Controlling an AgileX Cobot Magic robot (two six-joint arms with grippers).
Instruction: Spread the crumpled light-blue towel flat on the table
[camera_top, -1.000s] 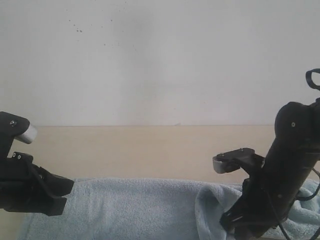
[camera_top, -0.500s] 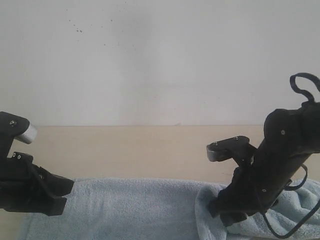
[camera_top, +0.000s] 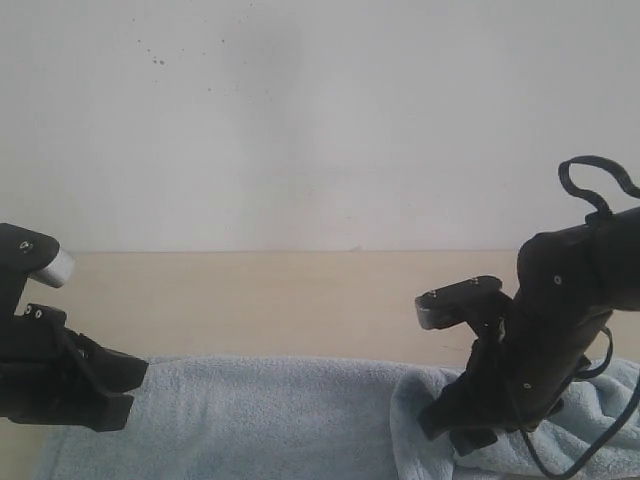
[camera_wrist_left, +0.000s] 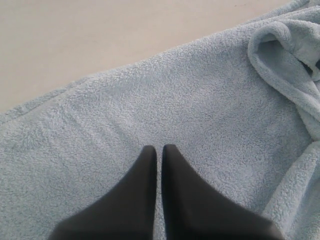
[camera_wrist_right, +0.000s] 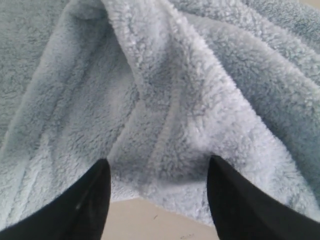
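Observation:
The light-blue towel (camera_top: 280, 415) lies along the near part of the beige table (camera_top: 280, 300), mostly flat on the left and bunched into folds on the right (camera_top: 420, 410). My left gripper (camera_wrist_left: 160, 148) hovers over the flat part of the towel (camera_wrist_left: 165, 100), shut with nothing between its fingers. My right gripper (camera_wrist_right: 157, 167) is open, its fingers (camera_wrist_right: 97, 192) straddling a folded edge of the towel (camera_wrist_right: 165, 115) with bare table (camera_wrist_right: 145, 220) just below. In the exterior view the right arm (camera_top: 530, 350) leans over the bunched end and the left arm (camera_top: 60, 375) sits at the left edge.
A plain white-grey wall (camera_top: 320, 120) rises behind the table's far edge. Bare tabletop (camera_top: 250, 290) runs between the towel and the wall. A black cable (camera_top: 595, 185) loops above the right arm.
The right arm has swung left and tilted lower over the bunched end of the towel, its cable loop shifting left. The left arm has stayed still.

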